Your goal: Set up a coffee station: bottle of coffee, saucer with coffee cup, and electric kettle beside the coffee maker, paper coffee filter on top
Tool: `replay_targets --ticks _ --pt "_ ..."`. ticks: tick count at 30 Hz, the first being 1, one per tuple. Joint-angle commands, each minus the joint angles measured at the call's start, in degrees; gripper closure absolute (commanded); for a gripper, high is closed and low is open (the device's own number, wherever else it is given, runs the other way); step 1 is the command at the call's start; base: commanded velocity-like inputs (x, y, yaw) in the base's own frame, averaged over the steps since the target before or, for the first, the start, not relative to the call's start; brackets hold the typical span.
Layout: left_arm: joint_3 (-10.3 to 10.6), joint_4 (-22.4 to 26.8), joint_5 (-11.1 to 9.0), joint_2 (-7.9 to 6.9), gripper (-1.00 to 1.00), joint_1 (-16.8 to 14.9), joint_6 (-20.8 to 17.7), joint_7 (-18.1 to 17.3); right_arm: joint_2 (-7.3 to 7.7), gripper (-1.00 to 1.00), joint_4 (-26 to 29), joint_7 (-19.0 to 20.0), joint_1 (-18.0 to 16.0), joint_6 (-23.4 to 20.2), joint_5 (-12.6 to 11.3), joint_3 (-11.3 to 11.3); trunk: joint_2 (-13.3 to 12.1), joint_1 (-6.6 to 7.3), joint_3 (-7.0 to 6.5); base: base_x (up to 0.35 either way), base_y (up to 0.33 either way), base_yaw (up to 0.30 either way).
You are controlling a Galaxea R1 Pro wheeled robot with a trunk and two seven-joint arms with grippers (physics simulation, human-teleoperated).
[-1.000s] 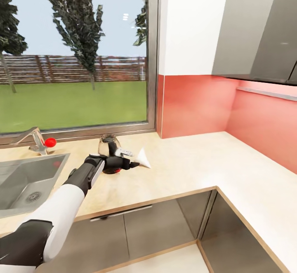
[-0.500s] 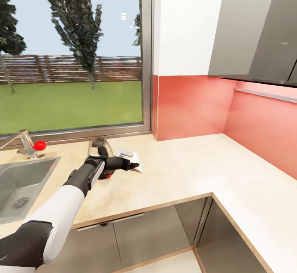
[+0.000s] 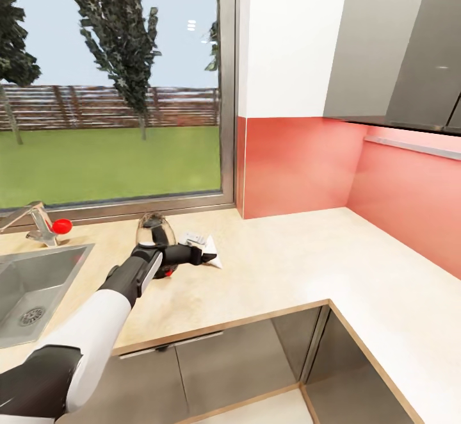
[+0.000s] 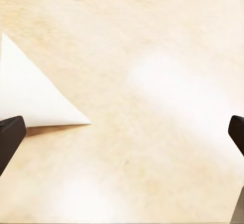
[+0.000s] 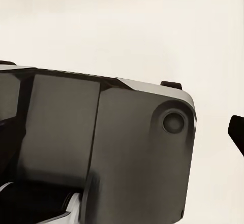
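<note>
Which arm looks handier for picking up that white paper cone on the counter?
Left. The left gripper is right at the filter on the countertop, fingers spread wide. The right gripper faces part of the robot itself.

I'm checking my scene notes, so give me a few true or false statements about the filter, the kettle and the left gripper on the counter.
1. The paper coffee filter lies on the kitchen countertop. True.
2. The left gripper is shut on the filter. False: its fingers are spread wide, one at the filter's edge.
3. The electric kettle stands near the window. True.
4. The filter sits in the sink. False: it lies on the worktop right of the kettle.
</note>
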State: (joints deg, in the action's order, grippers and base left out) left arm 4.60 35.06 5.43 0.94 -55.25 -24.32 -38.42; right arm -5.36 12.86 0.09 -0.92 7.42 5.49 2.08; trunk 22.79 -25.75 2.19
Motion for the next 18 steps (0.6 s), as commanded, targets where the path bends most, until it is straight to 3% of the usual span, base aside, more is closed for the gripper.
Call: replay_targets --ticks 1,18 --pt "-0.1 0.1 0.6 0.03 -1.00 0.1 -0.2 -0.3 0.00 -1.00 0.0 0.0 0.0 0.1 0.6 -0.1 0.1 -0.04 0.13 0.000 0.000 0.000" --pt "-0.2 0.0 0.6 0.03 -1.00 1.0 0.1 -0.3 0.00 -1.00 -0.3 0.2 0.0 0.3 0.8 0.5 0.1 -0.04 0.13 0.026 0.000 0.000"
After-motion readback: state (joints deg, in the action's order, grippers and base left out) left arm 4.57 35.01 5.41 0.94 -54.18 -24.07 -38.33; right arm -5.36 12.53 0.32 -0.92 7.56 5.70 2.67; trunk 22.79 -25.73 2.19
